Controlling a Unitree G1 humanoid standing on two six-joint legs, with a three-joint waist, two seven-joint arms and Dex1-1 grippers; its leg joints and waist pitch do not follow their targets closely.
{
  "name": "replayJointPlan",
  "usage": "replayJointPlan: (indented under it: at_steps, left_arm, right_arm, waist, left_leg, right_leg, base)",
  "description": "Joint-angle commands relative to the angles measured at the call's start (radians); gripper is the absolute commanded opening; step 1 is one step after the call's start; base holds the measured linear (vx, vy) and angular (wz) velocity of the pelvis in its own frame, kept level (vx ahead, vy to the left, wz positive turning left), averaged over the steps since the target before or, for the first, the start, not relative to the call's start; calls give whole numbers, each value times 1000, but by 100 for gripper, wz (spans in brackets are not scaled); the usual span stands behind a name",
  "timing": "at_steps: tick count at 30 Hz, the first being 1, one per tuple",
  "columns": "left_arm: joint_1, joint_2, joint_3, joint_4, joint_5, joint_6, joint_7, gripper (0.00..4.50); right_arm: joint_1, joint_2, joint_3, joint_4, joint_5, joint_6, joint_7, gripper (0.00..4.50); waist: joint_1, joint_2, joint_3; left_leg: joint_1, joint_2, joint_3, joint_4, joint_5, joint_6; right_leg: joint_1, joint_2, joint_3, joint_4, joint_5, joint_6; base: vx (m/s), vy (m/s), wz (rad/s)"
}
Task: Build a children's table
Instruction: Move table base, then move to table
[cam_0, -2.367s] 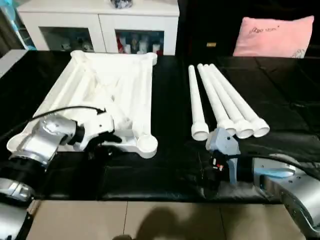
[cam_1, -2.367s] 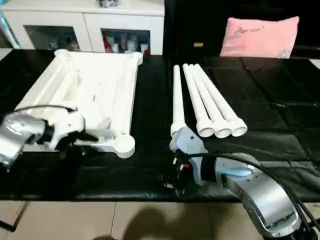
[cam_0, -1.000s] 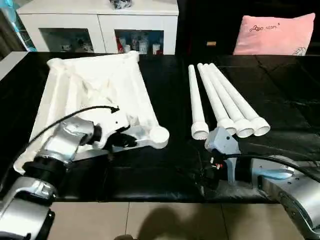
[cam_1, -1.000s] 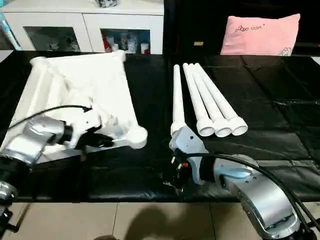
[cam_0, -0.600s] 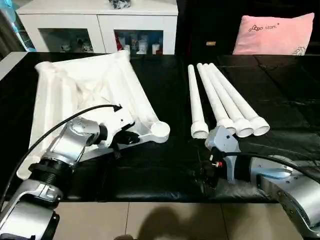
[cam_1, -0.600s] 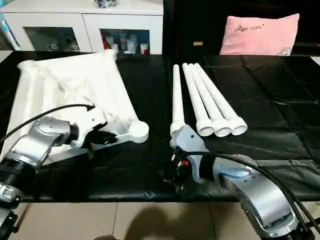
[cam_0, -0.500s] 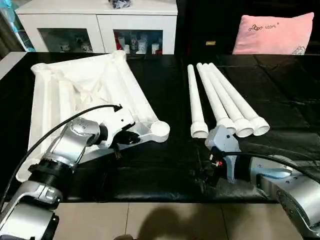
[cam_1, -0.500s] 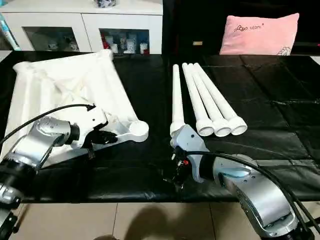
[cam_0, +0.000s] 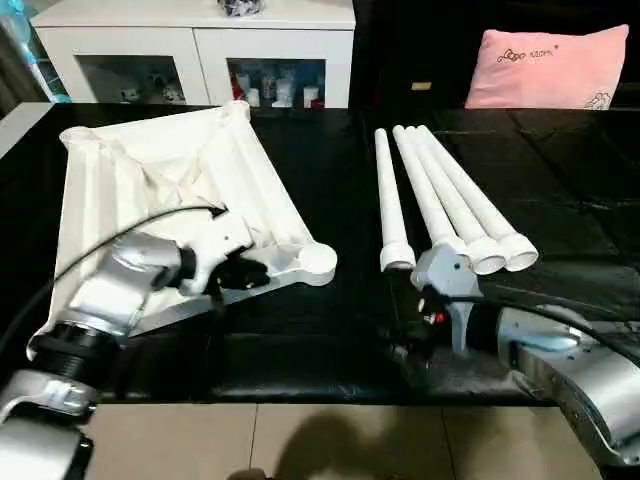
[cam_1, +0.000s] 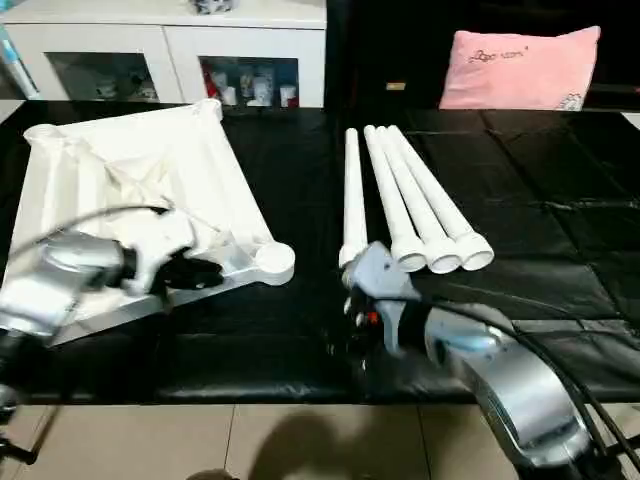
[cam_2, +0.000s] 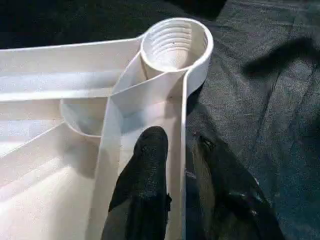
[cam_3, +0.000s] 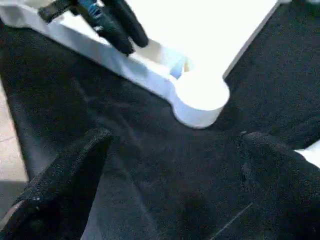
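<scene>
Left gripper astride tabletop rim — right gripper agape.

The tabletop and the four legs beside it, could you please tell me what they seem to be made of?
The tabletop looks like moulded white plastic with a smooth, slightly glossy finish: thin ribs and a threaded round corner socket suggest it. The four legs look like matching white plastic tubes, smooth, with flared ends, though painted metal cannot be ruled out.

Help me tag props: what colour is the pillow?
Pink pillow, clearest in left eye view.
</scene>
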Motion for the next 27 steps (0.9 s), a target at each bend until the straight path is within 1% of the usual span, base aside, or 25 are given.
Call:
replayJointPlan:
  at_steps: [1,3,4,5,7,8,9,10,11,12,13,14,15,16,17,18,19,20,21,22,23,24,25,26,27]
  left_arm:
    - [7,18,40,-60,-29,21,3,138]
    - [13,14,81,-96,-61,41,23,144]
    - [15,11,90,-105,-69,47,28,154]
    - [29,-8,136,-157,-114,84,59,167]
    - [49,-32,177,-213,-152,120,96,180]
    - [73,-58,208,-253,-163,139,145,180]
    - [98,-83,233,-287,-166,149,192,188]
    - [114,-99,248,-308,-167,154,223,199]
    - [135,-121,268,-336,-173,172,258,218]
    - [151,-136,282,-360,-181,194,283,221]
    - [184,-167,302,-406,-182,212,331,224]
    - [201,-184,311,-433,-181,218,359,224]
    - [237,-226,333,-495,-180,227,425,229]
    - [256,-255,348,-533,-179,248,471,249]
    - [265,-272,356,-554,-180,263,496,258]
    - [279,-294,363,-576,-169,253,538,263]
    - [288,-311,368,-587,-158,250,569,266]
    - [308,-346,376,-599,-117,216,656,271]
    - [308,-348,377,-599,-115,214,659,281]
    - [318,-378,393,-601,-100,200,718,281]
    - [318,-378,393,-601,-100,200,718,281]
    - [322,-393,404,-602,-102,200,738,281]
    - [332,-420,423,-614,-93,188,791,281]
    - [332,-420,423,-614,-93,188,791,281]
    - [336,-431,432,-621,-93,189,809,281]
  right_arm:
    - [-39,21,-32,38,-24,-20,-45,450]
    - [-74,45,-45,83,-53,-24,-100,450]
    - [-79,50,-49,92,-58,-22,-112,450]
    - [-100,78,-70,129,-72,-15,-164,450]
    - [-110,108,-95,155,-68,-2,-207,450]
    - [-111,135,-113,161,-54,-6,-226,450]
    - [-110,163,-131,161,-34,-1,-242,450]
    - [-109,181,-142,161,-21,1,-252,450]
    - [-108,210,-158,157,3,4,-262,450]
    - [-108,234,-169,154,19,6,-271,450]
    - [-109,269,-177,154,27,15,-297,450]
    - [-109,286,-182,154,30,17,-312,450]
    - [-111,321,-191,157,28,16,-344,450]
    - [-110,348,-200,156,29,4,-367,450]
    - [-109,363,-206,154,30,-5,-380,450]
    - [-106,367,-201,150,6,-28,-394,450]
    - [-101,363,-193,145,-24,-51,-412,450]
    - [-78,370,-198,130,-62,-105,-453,450]
    - [-77,370,-199,129,-63,-107,-454,450]
    - [-53,365,-205,118,-97,-107,-494,450]
    - [-53,365,-205,118,-97,-107,-494,450]
    - [-44,355,-201,114,-121,-99,-512,450]
    - [-22,346,-198,101,-152,-93,-537,450]
    - [-22,346,-198,101,-152,-93,-537,450]
    - [-12,356,-207,88,-154,-87,-554,450]
  waist:
    - [1,16,-66]
    - [0,15,-66]
    - [-1,15,-65]
    - [-1,17,-66]
    - [-1,20,-67]
    - [-1,19,-69]
    - [0,30,-69]
    - [-3,20,-71]
    - [-1,21,-73]
    - [-1,24,-71]
    - [-3,17,-72]
    - [-3,19,-69]
    - [-4,8,-70]
    - [-6,10,-66]
    - [-5,12,-68]
    - [-5,9,-65]
    - [-4,11,-65]
    - [-4,8,-62]
    - [-2,9,-62]
    - [-3,8,-61]
    - [-4,9,-62]
    - [-6,6,-62]
    - [-8,11,-63]
    - [-9,9,-62]
    - [-8,8,-64]
  left_leg:
    - [-5,84,-30,-79,-40,23]
    - [-5,81,-29,-80,-43,12]
    - [-5,81,-29,-79,-39,7]
    - [-5,80,-28,-79,-37,3]
    - [-5,80,-28,-77,-34,-4]
    - [-5,82,-28,-77,-28,-4]
    - [-6,82,-29,-75,-21,-3]
    - [-11,80,-28,-74,-18,15]
    - [-11,77,-26,-71,-2,28]
    - [-12,77,-26,-72,1,34]
    - [-13,82,-26,-74,9,38]
    - [-11,78,-25,-74,2,42]
    - [-9,81,-23,-75,1,40]
    - [-13,83,-24,-78,2,39]
    - [-10,84,-23,-76,0,37]
    - [-10,79,-21,-77,-6,39]
    - [-11,79,-22,-77,-10,37]
    - [-10,78,-18,-77,-20,30]
    - [-7,77,-18,-77,-22,28]
    - [-8,73,-17,-78,-24,31]
    - [-11,74,-19,-79,-17,28]
    - [-12,72,-20,-79,-19,29]
    - [-12,74,-21,-79,-14,24]
    - [-11,73,-20,-78,-18,25]
    - [-13,72,-21,-78,-18,28]
  right_leg:
    - [61,-117,86,-75,-75,-203]
    - [62,-115,85,-76,-82,-208]
    - [62,-115,85,-75,-79,-211]
    - [62,-115,85,-74,-76,-213]
    - [62,-115,84,-73,-59,-227]
    - [64,-115,85,-69,-40,-228]
    - [63,-115,85,-64,-19,-234]
    - [69,-113,83,-67,5,-233]
    - [70,-113,85,-66,7,-229]
    - [67,-113,84,-69,0,-226]
    - [69,-114,85,-65,-4,-225]
    - [64,-109,81,-75,-41,-213]
    - [65,-108,83,-73,-42,-212]
    - [63,-110,82,-76,-57,-212]
    - [63,-110,83,-74,-62,-209]
    - [59,-107,84,-81,-87,-200]
    - [61,-107,83,-81,-100,-194]
    - [57,-104,84,-89,-136,-167]
    - [54,-103,84,-91,-145,-157]
    - [56,-101,85,-93,-160,-140]
    - [58,-100,84,-91,-158,-133]
    - [59,-99,82,-93,-162,-121]
    - [57,-97,82,-92,-154,-114]
    - [56,-96,82,-94,-152,-112]
    - [58,-99,83,-92,-144,-113]
  base:
    - [0,0,0]
    - [0,0,0]
    - [0,0,0]
    - [0,0,0]
    - [0,0,0]
    - [0,0,0]
    - [0,0,0]
    - [0,0,0]
    - [0,0,0]
    - [0,0,0]
    - [0,0,0]
    - [0,0,0]
    - [0,0,0]
    - [0,0,0]
    - [0,0,0]
    - [0,0,0]
    - [0,0,0]
    - [0,0,0]
    - [0,0,0]
    - [0,0,0]
    - [0,0,0]
    - [0,0,0]
    - [0,0,0]
    - [0,0,0]
    - [0,0,0]
